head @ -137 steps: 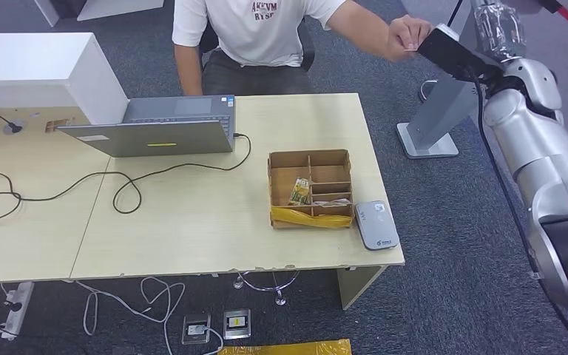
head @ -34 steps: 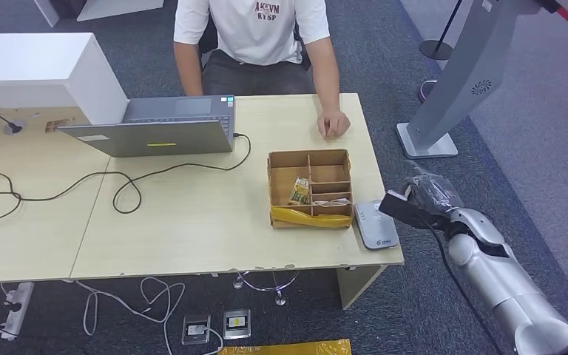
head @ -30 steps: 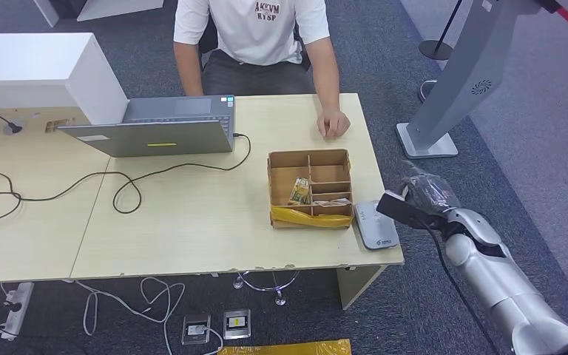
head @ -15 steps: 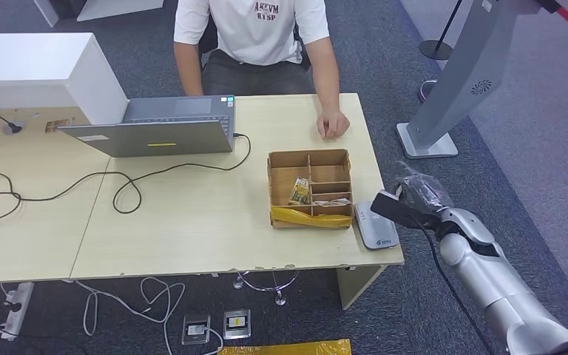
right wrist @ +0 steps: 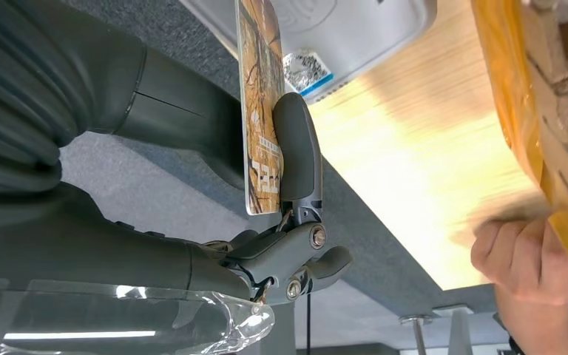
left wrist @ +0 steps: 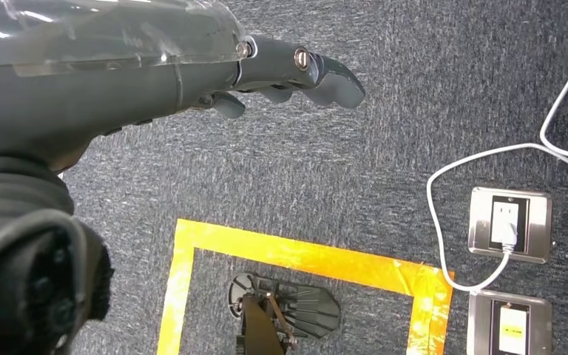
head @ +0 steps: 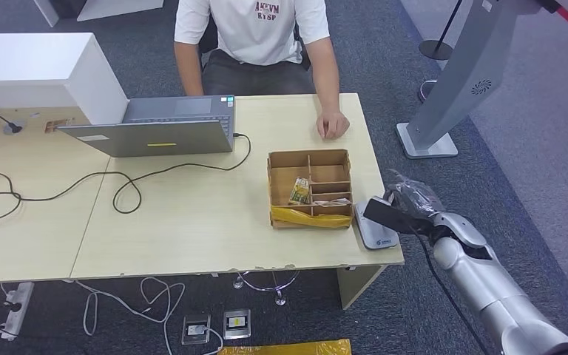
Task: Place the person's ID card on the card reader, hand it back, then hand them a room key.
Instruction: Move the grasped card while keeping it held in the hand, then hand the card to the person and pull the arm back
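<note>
My right hand [head: 413, 200] hangs just off the table's right edge and pinches the ID card [head: 386, 214], whose near end overlaps the grey card reader [head: 373, 228] at the table's front right corner. In the right wrist view the card [right wrist: 257, 111] stands edge-on between the thumb [right wrist: 296, 148] and the fingers, close to the card reader [right wrist: 355, 22]; whether they touch I cannot tell. A cardboard divider box [head: 310, 188] with cards in its compartments stands left of the reader. My left hand [left wrist: 192, 66] hangs over the carpet, holding nothing.
A person in a white shirt sits across the table with a hand [head: 333, 124] resting on the tabletop. An open laptop [head: 155, 129] and black cables lie to the left. A grey kiosk stand [head: 451, 81] rises on the floor to the right.
My right hand came down from the person's raised hand with the card, then moved left until the card reached over the reader. The person's hand dropped onto the table.
</note>
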Tool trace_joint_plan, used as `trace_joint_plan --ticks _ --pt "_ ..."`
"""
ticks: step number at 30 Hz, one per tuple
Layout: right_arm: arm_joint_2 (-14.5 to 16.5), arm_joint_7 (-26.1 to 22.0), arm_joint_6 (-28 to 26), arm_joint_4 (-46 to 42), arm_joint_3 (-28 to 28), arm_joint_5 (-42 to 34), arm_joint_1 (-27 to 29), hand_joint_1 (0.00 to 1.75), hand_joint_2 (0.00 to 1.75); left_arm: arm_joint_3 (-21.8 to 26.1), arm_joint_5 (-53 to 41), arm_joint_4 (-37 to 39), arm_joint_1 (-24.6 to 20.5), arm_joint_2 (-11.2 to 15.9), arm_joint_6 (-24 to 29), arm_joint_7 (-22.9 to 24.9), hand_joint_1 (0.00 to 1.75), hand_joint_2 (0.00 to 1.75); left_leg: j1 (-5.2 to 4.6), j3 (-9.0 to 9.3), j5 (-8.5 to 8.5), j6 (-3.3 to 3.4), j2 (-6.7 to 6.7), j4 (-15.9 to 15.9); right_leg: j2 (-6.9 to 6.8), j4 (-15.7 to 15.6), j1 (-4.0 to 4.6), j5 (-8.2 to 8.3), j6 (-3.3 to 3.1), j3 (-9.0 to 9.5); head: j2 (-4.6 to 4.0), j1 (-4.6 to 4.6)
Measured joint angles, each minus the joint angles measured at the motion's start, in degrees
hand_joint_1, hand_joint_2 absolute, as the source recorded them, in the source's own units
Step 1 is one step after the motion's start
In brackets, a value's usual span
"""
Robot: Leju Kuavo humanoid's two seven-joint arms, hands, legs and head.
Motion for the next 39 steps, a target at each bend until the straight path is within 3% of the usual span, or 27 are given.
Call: trace_joint_plan --ticks 28,32,39 --pt "0.6 1.5 -1.0 -0.9 0.7 0.6 1.1 1.75 1.75 -1.5 -1.3 0.0 0.0 0.1 -0.4 0.0 0.0 0.0 0.0 0.04 0.0 0.0 0.04 0.0 0.06 0.0 0.0 0.0 0.0 0.04 0.0 0.01" --pt "0.6 -0.8 -1.1 -0.5 0.6 3.2 -2.0 1.75 1.75 -1.5 -1.1 0.0 0.0 0.1 -0.3 0.0 0.0 0.0 -0.01 0.01 0.0 0.0 0.12 0.0 0.12 0.0 -0.01 0.03 -0.01 0.0 0.0 -0.01" --pt "1.0 -5.4 -1.2 3.4 0.6 6.2 -13.4 1.75 1.75 -1.8 -0.6 0.0 0.0 0.1 0.1 -0.7 0.0 0.0 -0.07 -0.1 0.05 -0.04 0.17 0.0 0.13 0.1 -0.07 0.07 -0.04 -0.18 0.0 -0.02"
